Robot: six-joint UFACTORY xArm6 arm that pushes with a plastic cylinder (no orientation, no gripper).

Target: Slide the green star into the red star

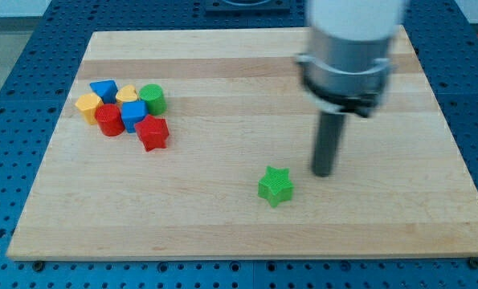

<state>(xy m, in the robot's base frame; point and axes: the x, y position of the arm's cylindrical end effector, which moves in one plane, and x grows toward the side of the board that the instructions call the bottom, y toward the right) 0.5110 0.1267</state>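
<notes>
Hiding nothing: my tip (323,172) beside green star (275,185).

The table (222,217) is pale, smooth wood with visible grain; the green star (275,185) and red star (153,132) look like ridged matt plastic; my tip (323,172) seems dark, matt metal

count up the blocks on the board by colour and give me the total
Green: 2, the green star and a green cylinder
Red: 2, the red star and a red cylinder
Blue: 2
Yellow: 2
Total: 8 blocks
</notes>
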